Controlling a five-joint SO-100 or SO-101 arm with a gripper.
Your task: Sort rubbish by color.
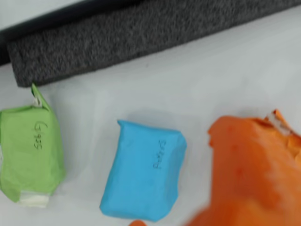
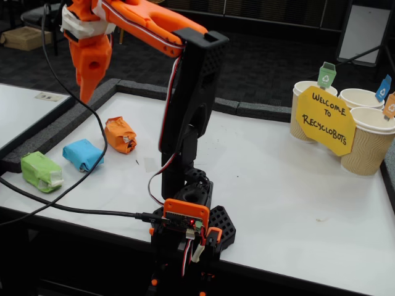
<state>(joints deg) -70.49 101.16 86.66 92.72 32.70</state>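
Observation:
Three pieces of rubbish lie in a row near the table's left edge. They are a green lump [image 2: 41, 171] [image 1: 30, 155], a blue lump [image 2: 82, 154] [image 1: 143, 172] and an orange lump [image 2: 120, 134] [image 1: 256, 174] with a bit of white tape. My gripper [image 2: 84, 95] hangs high above them, pointing down, over the table's left edge. Its fingers are partly open and hold nothing. In the wrist view one finger is a big orange blur at the lower right, and the other's tip shows at the bottom edge.
A dark grey foam strip [image 1: 141, 33] [image 2: 58, 126] borders the table behind the lumps. Beige paper cups [image 2: 370, 145] with coloured tags and a yellow sign [image 2: 325, 120] stand at the far right. A black cable [image 2: 62, 208] crosses the front left, and the arm's base [image 2: 188, 225] is at the front edge.

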